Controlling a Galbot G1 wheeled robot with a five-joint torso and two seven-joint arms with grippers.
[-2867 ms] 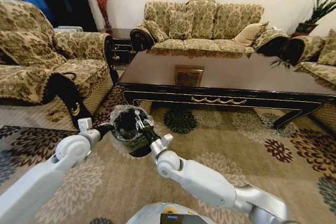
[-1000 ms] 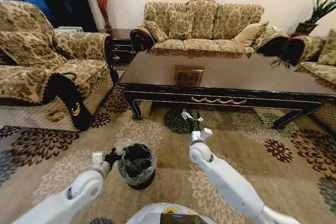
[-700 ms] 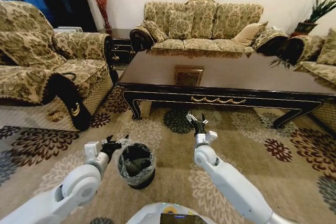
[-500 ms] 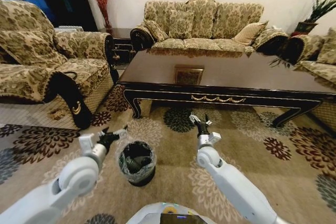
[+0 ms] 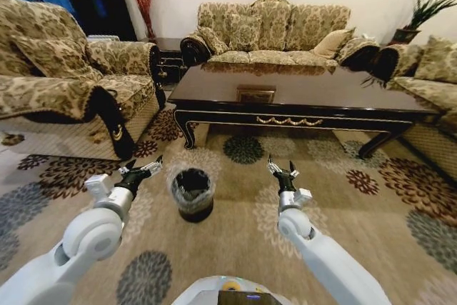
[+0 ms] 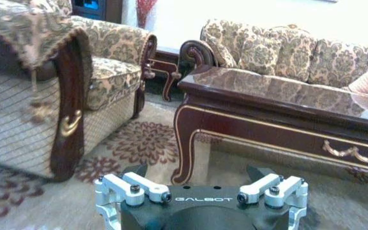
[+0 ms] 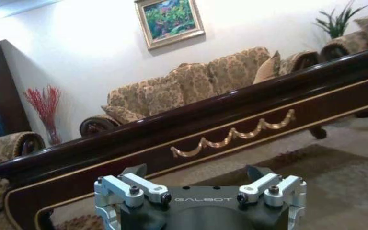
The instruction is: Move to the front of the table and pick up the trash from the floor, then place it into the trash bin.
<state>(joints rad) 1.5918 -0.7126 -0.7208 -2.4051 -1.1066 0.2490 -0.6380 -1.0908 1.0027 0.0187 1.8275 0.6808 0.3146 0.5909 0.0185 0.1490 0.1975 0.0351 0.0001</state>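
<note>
Now both spread wide and empty: left end effector (image 5: 140, 172) and right end effector (image 5: 283, 171) flanking the bag-lined trash bin (image 5: 192, 192) on the carpet. Probably light, tippy, crinkly; rim best gripped.

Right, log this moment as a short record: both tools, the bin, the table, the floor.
left tool: open, empty, raised above the carpet on the bin's left
right tool: open, empty, raised above the carpet on the bin's right
trash bin: upright on the carpet between the two tools, clear liner folded over its rim
table: beyond the bin, gold ornament on its front edge facing the robot
carpet: floral pattern, no loose litter visible around the bin
</note>
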